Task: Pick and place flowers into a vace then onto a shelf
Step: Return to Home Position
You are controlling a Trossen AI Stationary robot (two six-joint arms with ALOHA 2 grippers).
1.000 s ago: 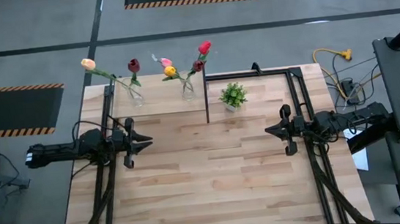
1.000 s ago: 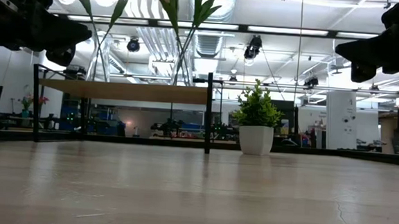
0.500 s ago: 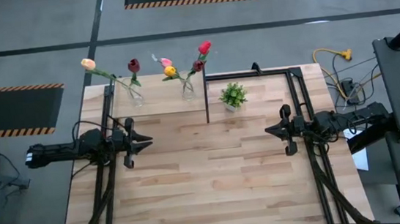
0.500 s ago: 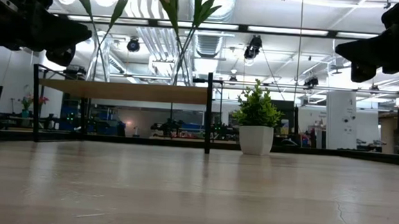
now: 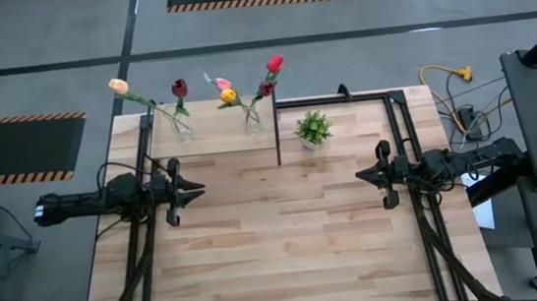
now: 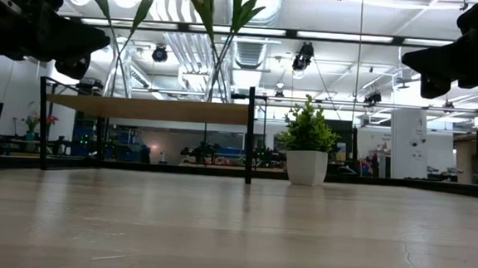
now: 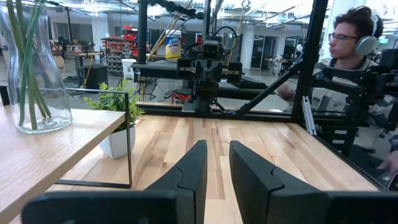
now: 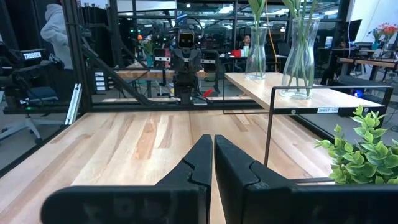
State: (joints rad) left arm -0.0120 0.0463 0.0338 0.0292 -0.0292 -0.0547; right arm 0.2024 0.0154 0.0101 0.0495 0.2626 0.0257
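The flowers stand in two clear glass vases on the shelf (image 5: 213, 136) at the table's far left. The left vase (image 5: 180, 127) holds a cream and a dark red tulip. The right vase (image 5: 253, 120) holds pink, yellow, red and dark red tulips (image 5: 274, 64). The stems show in the vase (image 7: 34, 74) in the left wrist view and in both vases (image 8: 300, 59) in the right wrist view. My left gripper (image 5: 200, 188) hovers level at the table's left, its fingers (image 7: 217, 152) narrowly open and empty. My right gripper (image 5: 358, 174) hovers level at the right, shut (image 8: 213, 140) on nothing.
A small green potted plant (image 5: 313, 128) in a white pot stands on the table just right of the shelf's black frame post (image 5: 277, 130). A black metal frame runs along the table's sides. People sit beyond the table's ends (image 7: 354, 37), (image 8: 59, 31).
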